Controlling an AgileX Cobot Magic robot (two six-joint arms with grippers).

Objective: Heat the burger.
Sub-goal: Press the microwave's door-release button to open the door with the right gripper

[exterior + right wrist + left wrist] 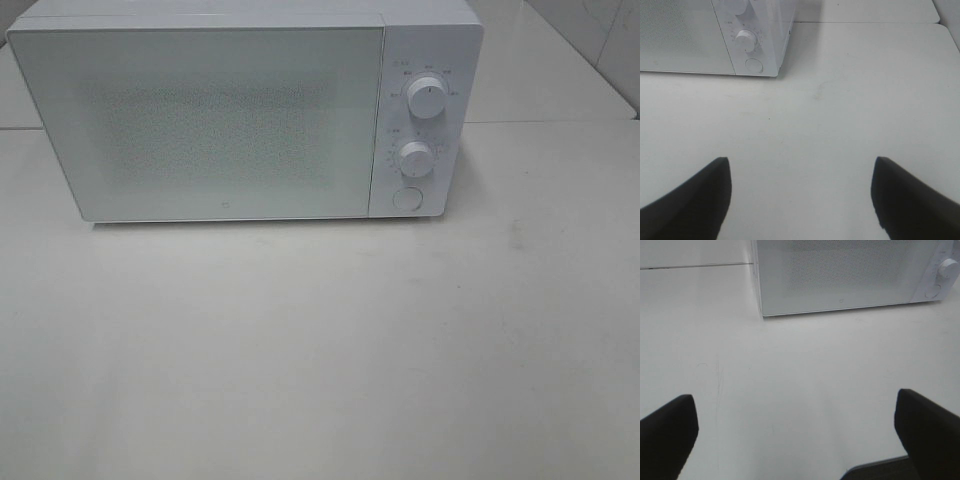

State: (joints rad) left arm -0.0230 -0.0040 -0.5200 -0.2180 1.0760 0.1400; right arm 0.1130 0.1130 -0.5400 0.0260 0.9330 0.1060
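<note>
The burger is not in view in any frame. A white microwave (240,110) stands at the back of the table with its door shut; it also shows in the left wrist view (845,275) and the right wrist view (715,35). Its panel carries an upper knob (427,97), a lower knob (416,157) and a round button (407,198). My left gripper (795,430) is open and empty over bare table, well in front of the microwave. My right gripper (800,192) is open and empty, also in front of it. Neither gripper shows in the exterior high view.
The white table (320,350) stretches in front of the microwave. A seam between tabletops (550,123) runs to the right behind the microwave's front line. A tiled wall (600,40) stands at the back right.
</note>
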